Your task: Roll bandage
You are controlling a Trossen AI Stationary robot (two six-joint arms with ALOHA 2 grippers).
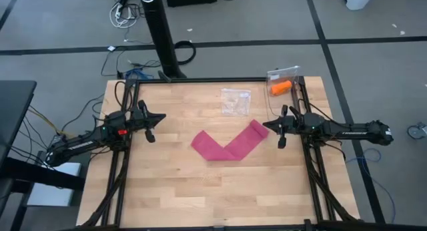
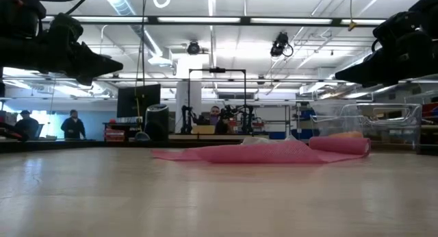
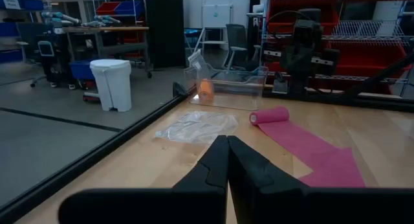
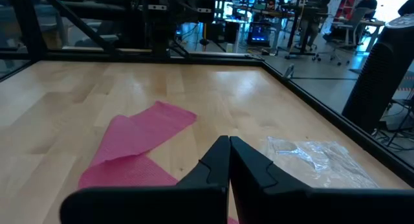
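Note:
The magenta-pink bandage (image 1: 230, 143) lies flat on the wooden table in a V shape, folded over itself near its middle. Its right end is rolled into a small roll (image 3: 270, 115) close to my right gripper. It also shows in the low view (image 2: 274, 152) and the right wrist view (image 4: 139, 143). My left gripper (image 1: 162, 117) is shut and empty, held above the table at its left side. My right gripper (image 1: 266, 125) is shut and empty, held above the table just right of the bandage's rolled end.
A crumpled clear plastic wrapper (image 1: 235, 101) lies on the table beyond the bandage. A clear plastic box (image 1: 283, 81) with an orange roll (image 1: 280, 87) stands at the far right corner. Bare wood lies toward the near edge. People stand in the room behind.

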